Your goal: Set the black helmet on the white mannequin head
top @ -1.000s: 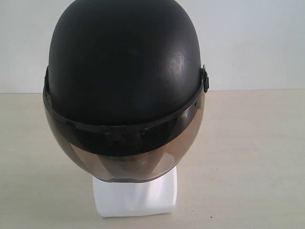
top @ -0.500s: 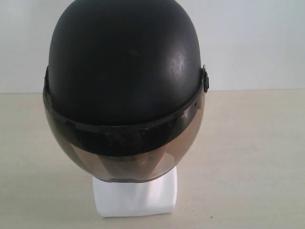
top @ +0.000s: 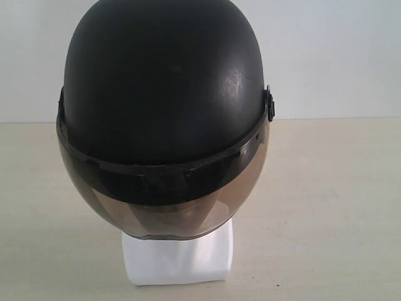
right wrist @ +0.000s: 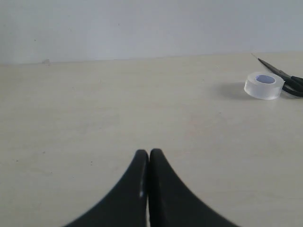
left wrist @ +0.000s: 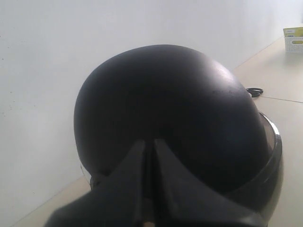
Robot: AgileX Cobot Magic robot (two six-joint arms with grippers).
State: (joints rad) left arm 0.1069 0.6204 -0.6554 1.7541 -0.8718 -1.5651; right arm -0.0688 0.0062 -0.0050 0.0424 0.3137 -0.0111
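Nothing moved: helmet (top: 163,81) still caps the mannequin head (top: 178,260).

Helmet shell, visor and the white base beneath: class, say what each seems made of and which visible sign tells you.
Black helmet shell: probably hard plastic, matte; dull sheen, fine scuffs. Visor: tinted clear plastic, glossy; shapes show through it. White mannequin head's base: likely plastic, smooth; faint shine, though the look leaves it open.

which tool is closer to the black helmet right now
Left. The left tool points at the shell of the black helmet from close by. The right tool faces the table, with only a tape roll and scissors ahead.
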